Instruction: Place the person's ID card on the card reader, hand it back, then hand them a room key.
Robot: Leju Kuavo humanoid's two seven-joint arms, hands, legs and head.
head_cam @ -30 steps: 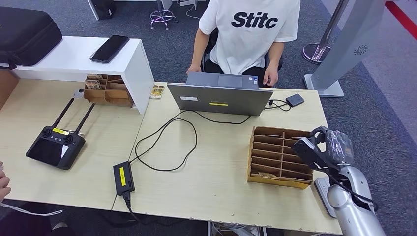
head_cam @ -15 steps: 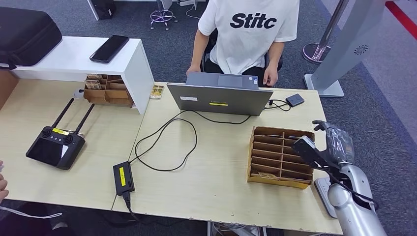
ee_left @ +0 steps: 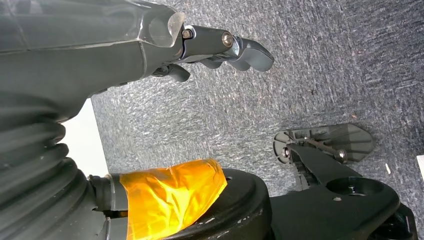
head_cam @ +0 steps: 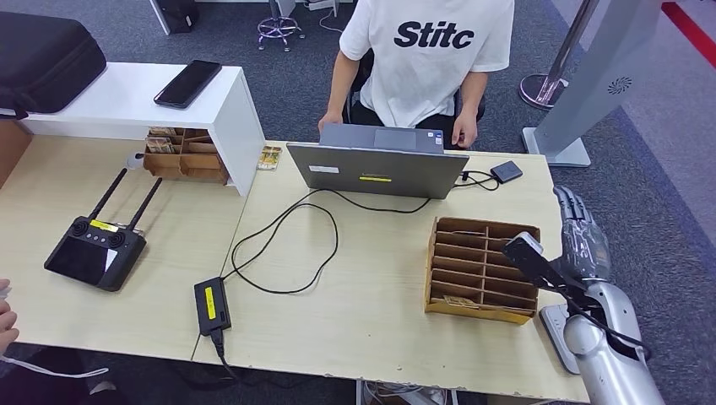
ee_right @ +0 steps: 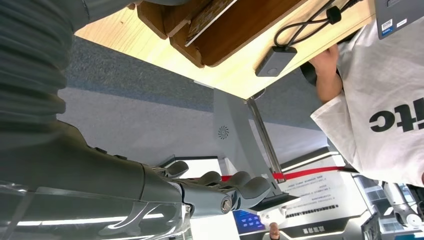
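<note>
My right hand [head_cam: 581,239] hangs beside the table's right edge, just right of a wooden slotted organizer [head_cam: 481,268], fingers stretched out and apart with nothing in them. In the right wrist view the same hand [ee_right: 220,192] is empty, with the organizer [ee_right: 235,35] and a card [ee_right: 207,17] in one of its slots behind it. A small card [head_cam: 460,301] lies in a front slot. The black card reader [head_cam: 507,171] sits at the far right of the table, cabled to the laptop [head_cam: 376,169]. My left hand [ee_left: 220,47] hangs over grey carpet, holding nothing.
A person in a white T-shirt [head_cam: 431,59] sits behind the laptop. On the left lie a black remote controller [head_cam: 94,251], a power adapter [head_cam: 213,305] with looping cable, and a white shelf [head_cam: 143,105] with a phone. Another person's hand [head_cam: 5,319] shows at the left edge.
My right hand's fingers, curled over the organizer's right side a second ago, have straightened. Nothing else moved.
</note>
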